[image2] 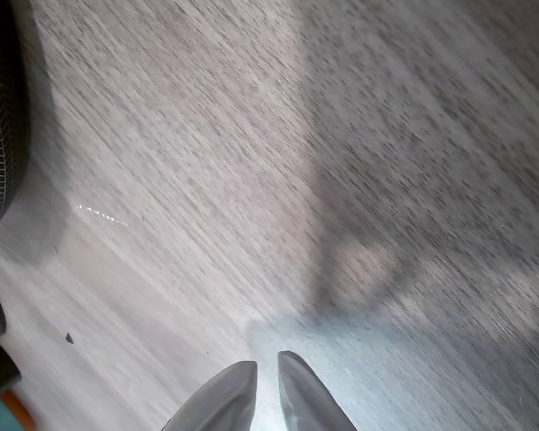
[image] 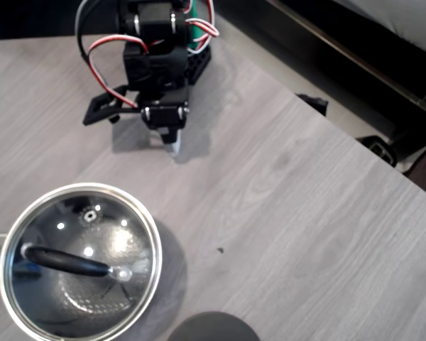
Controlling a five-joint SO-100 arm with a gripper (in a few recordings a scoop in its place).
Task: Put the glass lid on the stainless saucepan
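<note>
Nearest, in the wrist view, gripper [image2: 268,373] with fingertips almost together, holding nothing, low over the grey wood table [image2: 359,135]. Farther off in the overhead view, glass lid [image: 78,259] seated on the stainless saucepan [image: 153,277], well apart from the arm. Just beside the pan, a dark disc [image: 213,328] at the bottom edge.
</note>
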